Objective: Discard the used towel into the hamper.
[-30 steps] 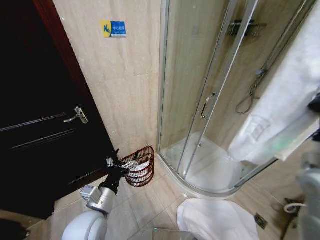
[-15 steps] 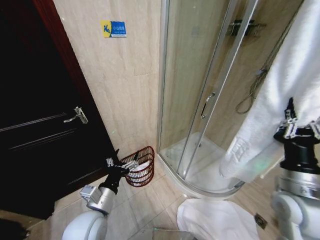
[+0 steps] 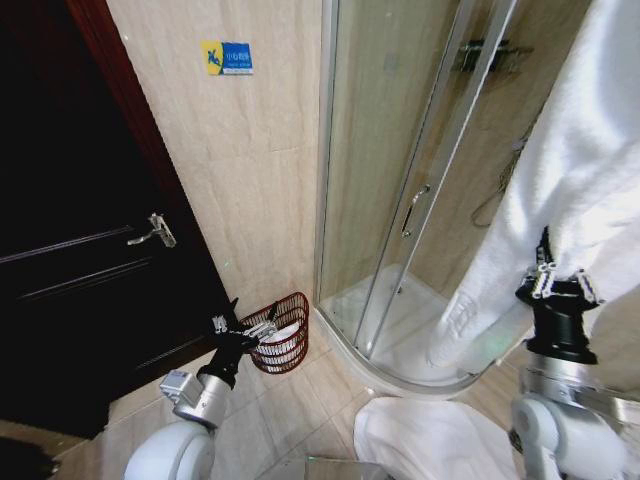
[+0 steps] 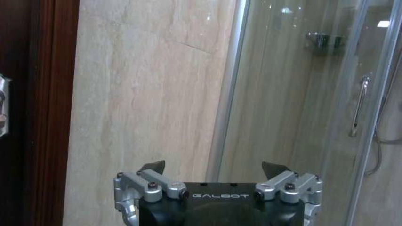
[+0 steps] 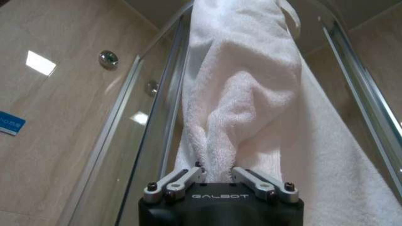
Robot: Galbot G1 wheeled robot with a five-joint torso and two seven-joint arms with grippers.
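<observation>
light: even, indoor | glare: ceiling lamps mirrored on wall tiles [image 5: 56, 122] | door [image 3: 70, 250]: dark, detail lost

"GALBOT" is printed in pale letters on the black body of the left claw [image 4: 215, 175], just below its fingers, seen from the left wrist. The same "GALBOT" lettering sits on the black body of the right claw [image 5: 217, 173], seen from the right wrist. A blue sign [image 3: 227, 57] is stuck on the beige tiled wall [image 3: 250, 170] between the dark door [image 3: 80, 250] and the shower enclosure [image 3: 420, 200]; it has a yellow pictogram on its left part and white characters beside it, too small to read. Its corner also shows in the right wrist view, unreadable there too.
</observation>
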